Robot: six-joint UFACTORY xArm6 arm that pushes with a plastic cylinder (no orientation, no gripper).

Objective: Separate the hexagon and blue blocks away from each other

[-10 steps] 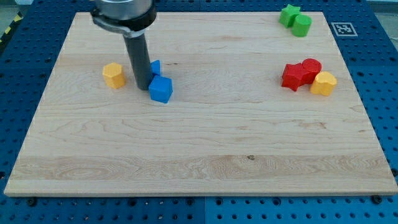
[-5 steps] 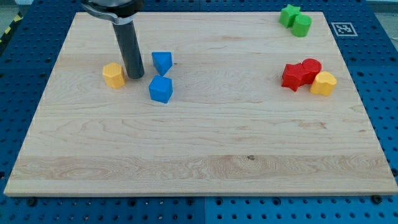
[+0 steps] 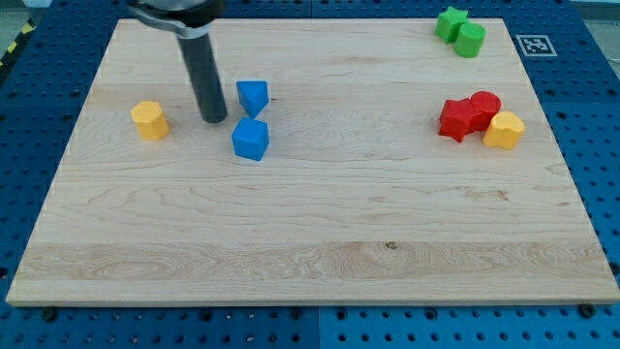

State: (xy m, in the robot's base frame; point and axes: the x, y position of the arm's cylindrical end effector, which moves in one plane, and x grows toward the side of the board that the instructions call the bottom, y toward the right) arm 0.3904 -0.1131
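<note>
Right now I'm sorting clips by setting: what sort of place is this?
Probably a robotics lab bench. A wooden board sits on a blue perforated table, with a printed marker tag at its corner. Small coloured blocks are scattered about, and my tip stands beside the two blue ones.

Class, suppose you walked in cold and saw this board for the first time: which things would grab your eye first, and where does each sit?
The dark rod dominates, coming down from the view's top left, with my tip on the board between the yellow hexagon block to its left and two blue blocks to its right, touching none. On the view's right, two red blocks and a yellow block huddle together, with two green blocks in the top right corner.
</note>
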